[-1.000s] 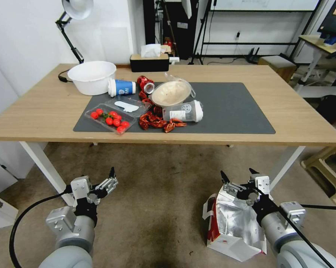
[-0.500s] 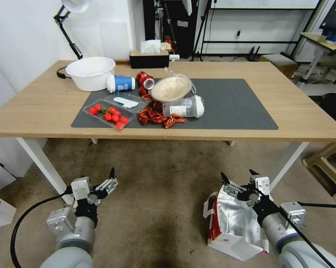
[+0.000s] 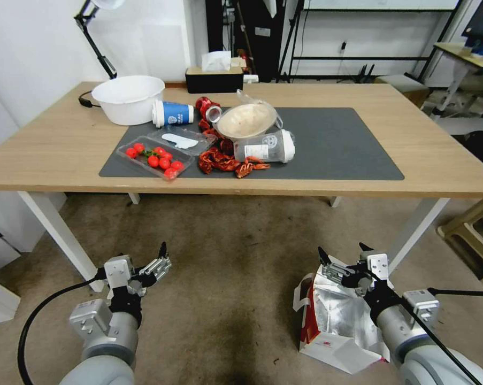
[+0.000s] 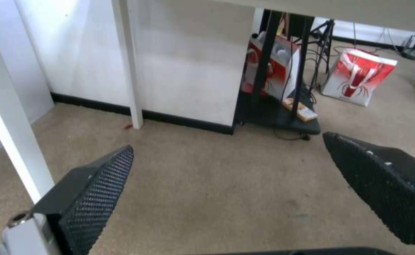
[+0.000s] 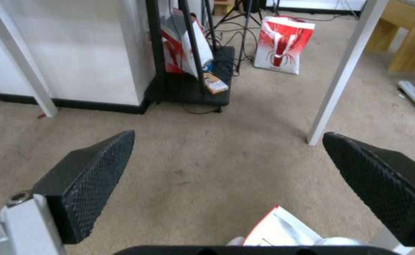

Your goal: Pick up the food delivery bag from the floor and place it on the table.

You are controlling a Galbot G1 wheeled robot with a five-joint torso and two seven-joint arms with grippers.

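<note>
The food delivery bag (image 3: pixel 337 321) stands on the floor (image 3: pixel 225 267), in front of the table (image 3: pixel 412 160) and close to its white leg on the robot's right side. It leans a little and its mouth is open upward, so the crumpled silver foil lining shows. The side panel is red, the front face is white with a small red mark near the bottom, and a white handle hangs loose at the red side. The paper looks thin and soft, so I judge it will fold easily if it is gripped at the rim.

The right gripper (image 3: pixel 342 256) is held well above the bag, pointing forward, with its two black fingers wide apart and nothing between them. In the right wrist view a corner of the bag (image 5: pixel 283 230) lies well below the gripper (image 5: pixel 226 166), which still has to come down to the rim or a handle.

The left gripper (image 3: pixel 161 256) waits high over the bare floor, well apart from the bag, also with fingers spread.

On the table, the dark mat (image 3: pixel 337 144) has a free part on the bag's side, away from the food containers.
</note>
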